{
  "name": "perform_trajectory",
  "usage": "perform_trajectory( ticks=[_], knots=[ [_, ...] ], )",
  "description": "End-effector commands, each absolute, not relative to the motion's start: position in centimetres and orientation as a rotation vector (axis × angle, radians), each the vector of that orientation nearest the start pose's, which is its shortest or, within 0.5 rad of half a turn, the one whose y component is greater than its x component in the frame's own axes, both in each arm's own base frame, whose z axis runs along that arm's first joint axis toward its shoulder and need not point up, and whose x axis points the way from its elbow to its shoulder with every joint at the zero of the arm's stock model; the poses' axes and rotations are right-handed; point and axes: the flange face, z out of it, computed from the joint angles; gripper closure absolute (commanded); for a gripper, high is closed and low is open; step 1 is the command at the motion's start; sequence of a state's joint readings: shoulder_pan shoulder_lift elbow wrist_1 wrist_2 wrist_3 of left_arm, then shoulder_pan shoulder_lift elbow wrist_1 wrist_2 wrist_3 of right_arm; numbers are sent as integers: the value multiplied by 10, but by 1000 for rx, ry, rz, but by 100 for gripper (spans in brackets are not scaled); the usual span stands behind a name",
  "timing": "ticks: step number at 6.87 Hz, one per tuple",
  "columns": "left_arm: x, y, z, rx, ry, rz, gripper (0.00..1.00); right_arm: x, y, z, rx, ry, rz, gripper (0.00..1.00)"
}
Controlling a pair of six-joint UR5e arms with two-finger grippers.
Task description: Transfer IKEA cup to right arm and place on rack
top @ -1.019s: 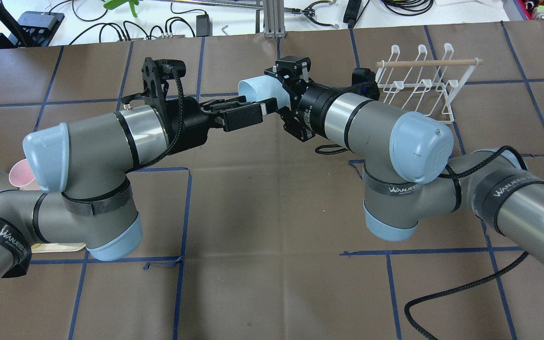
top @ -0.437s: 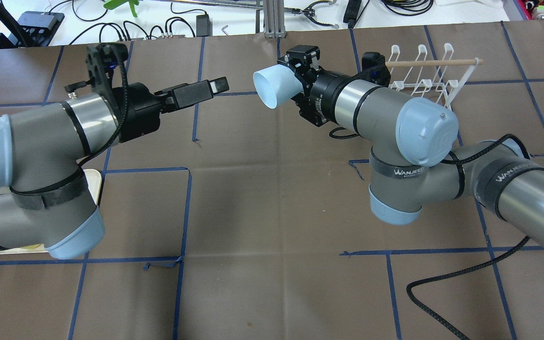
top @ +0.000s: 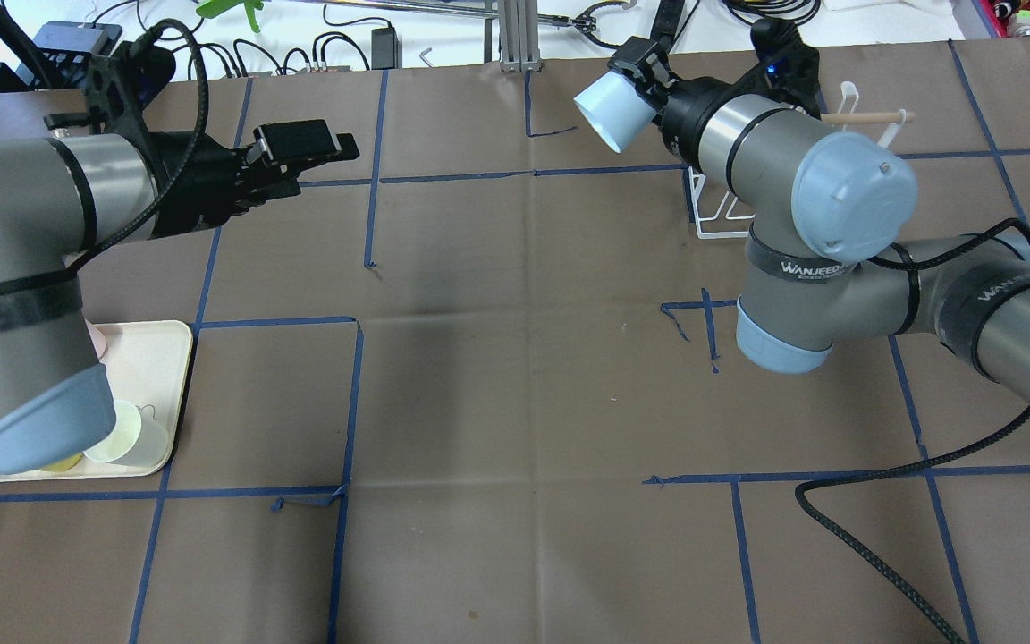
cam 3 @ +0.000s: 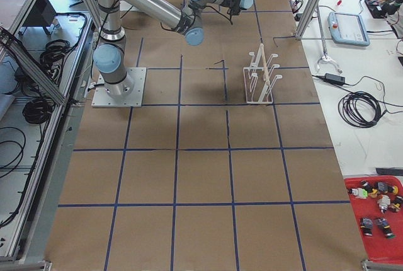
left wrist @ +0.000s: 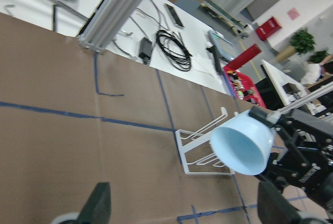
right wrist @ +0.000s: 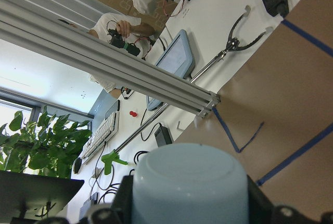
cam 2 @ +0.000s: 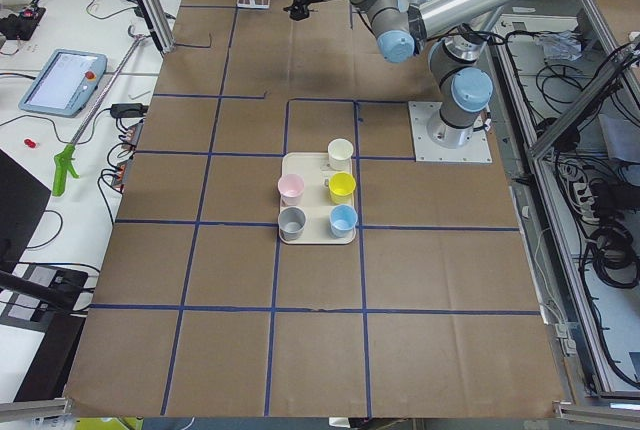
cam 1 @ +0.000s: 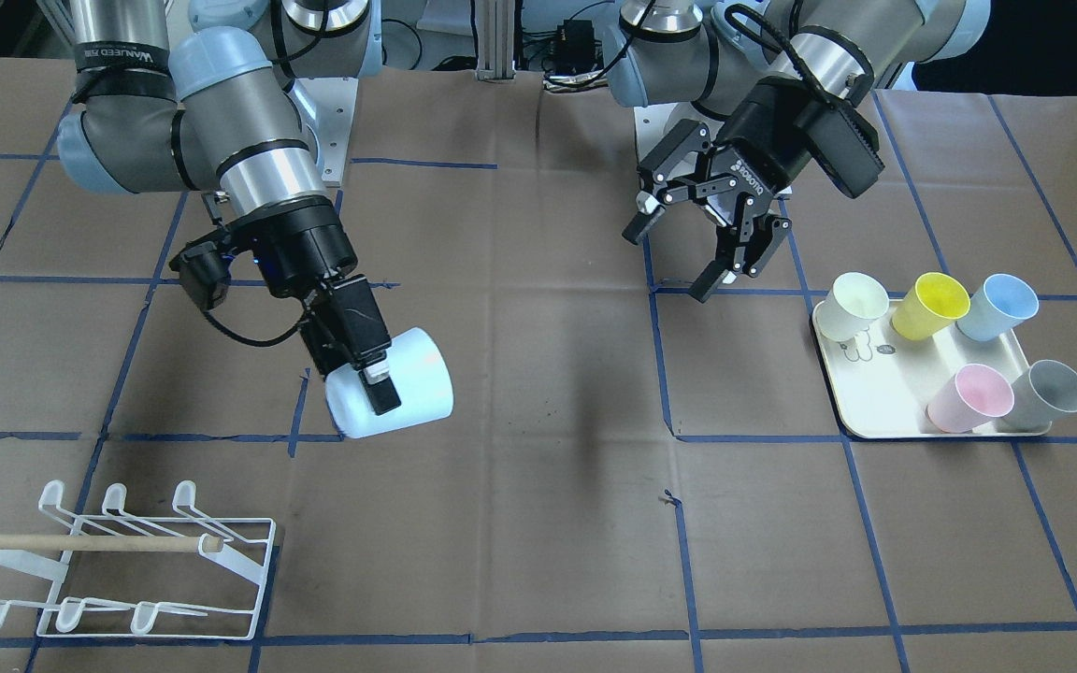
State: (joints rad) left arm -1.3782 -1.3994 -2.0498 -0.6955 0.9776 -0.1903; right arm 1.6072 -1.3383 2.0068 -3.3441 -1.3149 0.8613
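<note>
Smooth matt plastic cup [cam 1: 419,381], white coated-wire rack [cam 1: 237,564], pale wooden dowel [cam 1: 80,541]

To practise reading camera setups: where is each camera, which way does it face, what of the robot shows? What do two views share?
Front: across the table, facing the robot; both arms, right hand holding the cup, left hand open.
Overhead: behind the robot, looking forward, down; both arms.
Left side: table's left end, above the tray; arms distant.
Right side: opposite end, above the rack; right arm nearest.
Left wrist: faces cup and rack; own fingertips.
Right wrist: past the cup's base; own hand.
Shared: both wrists see the cup.
</note>
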Motion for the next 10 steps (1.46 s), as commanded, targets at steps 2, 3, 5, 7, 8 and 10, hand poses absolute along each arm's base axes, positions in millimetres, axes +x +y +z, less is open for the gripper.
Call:
perform_trajectory(
  ticks=[2, 3, 5, 7, 8, 10],
  knots=[
    [-95, -497, 468, 401, -2914, 298, 1, 110, -582, 381, 537, 2324, -1429, 92],
    [-112, -501, 481, 353, -3057, 143, 1, 97, -606, 373, 466, 2390, -1502, 92],
    [-121, -499, 491, 302, -3115, 52, 0, 83, -618, 364, 315, 2469, -1653, 92],
    [-121, -496, 495, 275, -3116, 61, 0, 53, -632, 340, 235, 2463, -1805, 92],
    [-119, -492, 497, 164, -3125, 50, 0, 52, -641, 331, 231, 2456, -1818, 92],
    [-120, -491, 497, 129, -3123, 43, 0, 50, -655, 318, 240, 2462, -1817, 92]
  ],
)
